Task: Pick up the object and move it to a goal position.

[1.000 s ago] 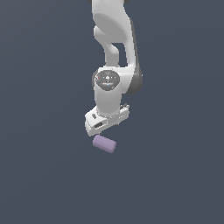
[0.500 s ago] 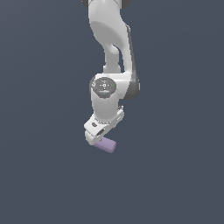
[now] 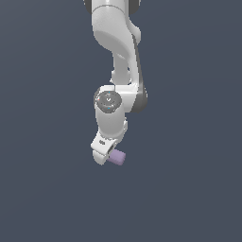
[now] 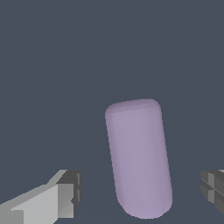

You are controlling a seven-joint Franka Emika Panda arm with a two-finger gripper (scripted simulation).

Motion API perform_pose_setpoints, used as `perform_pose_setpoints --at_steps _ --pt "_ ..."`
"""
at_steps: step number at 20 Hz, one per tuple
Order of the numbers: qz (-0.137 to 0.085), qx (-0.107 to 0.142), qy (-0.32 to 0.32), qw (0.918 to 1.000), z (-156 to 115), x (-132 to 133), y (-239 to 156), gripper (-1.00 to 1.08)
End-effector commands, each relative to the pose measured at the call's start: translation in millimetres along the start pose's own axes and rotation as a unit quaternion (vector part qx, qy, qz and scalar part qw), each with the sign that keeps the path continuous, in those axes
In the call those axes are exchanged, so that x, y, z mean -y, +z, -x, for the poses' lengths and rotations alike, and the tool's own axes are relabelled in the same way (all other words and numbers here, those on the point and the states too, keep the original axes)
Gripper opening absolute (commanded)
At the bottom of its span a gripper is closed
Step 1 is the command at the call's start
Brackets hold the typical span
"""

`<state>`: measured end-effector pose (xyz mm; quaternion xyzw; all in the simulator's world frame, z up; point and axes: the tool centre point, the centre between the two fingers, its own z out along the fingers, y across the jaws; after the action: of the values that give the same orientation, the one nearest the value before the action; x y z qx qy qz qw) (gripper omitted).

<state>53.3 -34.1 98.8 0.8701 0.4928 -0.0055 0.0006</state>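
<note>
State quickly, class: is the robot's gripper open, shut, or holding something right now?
Gripper: open. In the wrist view its jaws stand apart on either side of the lilac cylinder, with a gap on each side; nothing is held yet.
</note>
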Motion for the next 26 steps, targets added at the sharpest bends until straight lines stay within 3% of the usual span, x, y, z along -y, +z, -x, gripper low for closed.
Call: perform_pose_setpoints --at_steps 1,9,17,26 --pt "0.001 -0.002 -0.024 0.9997 -0.1 -3.2 2.8 1.0" --pt "0.002 -0.005 -0.065 0.9979 0.2 -9.0 8.0 1.0" --pt "0.002 -0.005 -0.068 0.9977 0.6 -9.5 12.0 1.0" --pt "0.003 -0.005 -0.07 0.9975 0.5 -8.6 52.5 1.0"
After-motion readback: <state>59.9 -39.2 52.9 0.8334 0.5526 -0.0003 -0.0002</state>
